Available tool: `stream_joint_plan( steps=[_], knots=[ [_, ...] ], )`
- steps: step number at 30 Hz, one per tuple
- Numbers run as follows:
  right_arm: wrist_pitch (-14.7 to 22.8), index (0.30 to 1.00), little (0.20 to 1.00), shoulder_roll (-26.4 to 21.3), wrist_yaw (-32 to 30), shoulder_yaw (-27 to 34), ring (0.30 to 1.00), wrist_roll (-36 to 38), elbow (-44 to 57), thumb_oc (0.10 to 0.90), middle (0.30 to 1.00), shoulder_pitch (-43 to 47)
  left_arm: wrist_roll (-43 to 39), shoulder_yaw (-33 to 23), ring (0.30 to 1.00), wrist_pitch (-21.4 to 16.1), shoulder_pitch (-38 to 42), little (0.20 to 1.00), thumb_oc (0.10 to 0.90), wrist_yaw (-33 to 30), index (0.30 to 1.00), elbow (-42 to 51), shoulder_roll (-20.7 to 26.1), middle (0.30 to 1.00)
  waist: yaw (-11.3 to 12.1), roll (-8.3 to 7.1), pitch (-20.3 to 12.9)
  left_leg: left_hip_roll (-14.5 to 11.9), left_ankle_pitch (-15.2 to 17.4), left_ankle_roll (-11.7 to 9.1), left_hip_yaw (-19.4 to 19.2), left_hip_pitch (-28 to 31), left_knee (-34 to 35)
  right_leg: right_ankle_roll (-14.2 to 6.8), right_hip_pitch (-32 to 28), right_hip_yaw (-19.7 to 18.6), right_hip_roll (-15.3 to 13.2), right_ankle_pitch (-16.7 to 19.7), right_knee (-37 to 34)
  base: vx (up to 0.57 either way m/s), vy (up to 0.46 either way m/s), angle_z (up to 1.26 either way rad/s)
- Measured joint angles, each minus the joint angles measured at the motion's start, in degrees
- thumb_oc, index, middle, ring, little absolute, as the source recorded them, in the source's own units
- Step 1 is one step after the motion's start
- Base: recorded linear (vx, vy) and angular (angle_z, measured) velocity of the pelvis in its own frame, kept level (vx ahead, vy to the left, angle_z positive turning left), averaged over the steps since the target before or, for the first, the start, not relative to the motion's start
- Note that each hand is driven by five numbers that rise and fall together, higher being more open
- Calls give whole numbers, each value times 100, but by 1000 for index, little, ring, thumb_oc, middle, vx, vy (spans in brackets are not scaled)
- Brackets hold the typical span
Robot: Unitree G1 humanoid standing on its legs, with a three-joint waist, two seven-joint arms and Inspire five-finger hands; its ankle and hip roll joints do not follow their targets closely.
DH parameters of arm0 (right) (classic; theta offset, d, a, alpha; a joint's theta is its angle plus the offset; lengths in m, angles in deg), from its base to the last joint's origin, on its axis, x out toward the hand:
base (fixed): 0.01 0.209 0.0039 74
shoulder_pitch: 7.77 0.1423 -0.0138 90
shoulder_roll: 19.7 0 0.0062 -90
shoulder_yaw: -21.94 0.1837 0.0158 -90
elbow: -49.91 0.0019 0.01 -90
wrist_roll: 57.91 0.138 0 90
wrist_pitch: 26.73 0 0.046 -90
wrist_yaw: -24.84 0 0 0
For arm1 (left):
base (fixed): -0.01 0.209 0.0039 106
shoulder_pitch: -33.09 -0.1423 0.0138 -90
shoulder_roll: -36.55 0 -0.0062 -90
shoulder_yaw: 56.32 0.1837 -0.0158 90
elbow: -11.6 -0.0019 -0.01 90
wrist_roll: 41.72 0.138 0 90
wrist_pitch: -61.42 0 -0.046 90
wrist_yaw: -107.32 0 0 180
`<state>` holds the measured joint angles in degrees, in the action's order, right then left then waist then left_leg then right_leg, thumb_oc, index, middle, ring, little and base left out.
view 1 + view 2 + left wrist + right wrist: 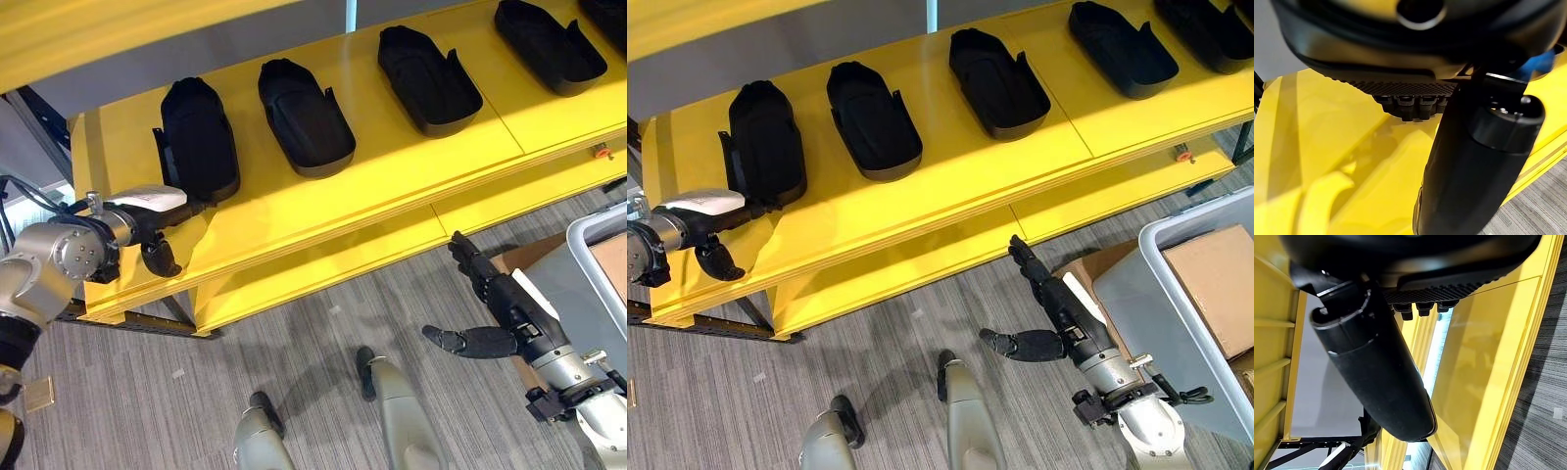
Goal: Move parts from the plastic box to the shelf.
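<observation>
Several black shell-shaped parts lie in a row on the yellow shelf (392, 171). The leftmost part (199, 137) sits near the shelf's left end. My left hand (147, 201) reaches in from the left, its straight fingers touching that part's near end and its thumb (160, 257) over the shelf top, behind the front edge. Nothing is gripped in it. My right hand (509, 308) hovers over the floor in front of the shelf, open and holding nothing, thumb (1019, 345) spread sideways. The grey plastic box (1156, 294) stands at the right.
A cardboard box (1215, 284) rests inside the plastic box, and more cardboard (519, 257) lies on the floor beside it. A lower yellow shelf edge (323, 269) runs under the top board. Grey carpet (294, 372) spreads in front.
</observation>
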<state>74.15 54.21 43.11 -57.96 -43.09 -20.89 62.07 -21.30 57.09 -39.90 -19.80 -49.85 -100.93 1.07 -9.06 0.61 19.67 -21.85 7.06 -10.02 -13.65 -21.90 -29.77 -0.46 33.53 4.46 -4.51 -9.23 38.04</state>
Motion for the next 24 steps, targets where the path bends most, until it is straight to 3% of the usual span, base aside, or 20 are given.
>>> stream_joint_plan(
  steps=[15,24],
  knots=[
    [0,1000,1000,0,7,0,1000,0,0,900,1000,-10,-176,-2,1000,0,-9,1000,900,0,1000,4,1,1000,19,0,0,-1,0,0,3,-3,-1,11,4,2,1,-9,8,0,0,0],
    [-1,1000,1000,12,38,9,1000,4,-1,900,1000,10,-457,-1035,1000,-11,-1198,1000,900,9,1000,1119,29,1000,173,-1,0,-1,2,-1,14,-7,3,15,3,6,2,-19,14,0,0,0]
  ],
)
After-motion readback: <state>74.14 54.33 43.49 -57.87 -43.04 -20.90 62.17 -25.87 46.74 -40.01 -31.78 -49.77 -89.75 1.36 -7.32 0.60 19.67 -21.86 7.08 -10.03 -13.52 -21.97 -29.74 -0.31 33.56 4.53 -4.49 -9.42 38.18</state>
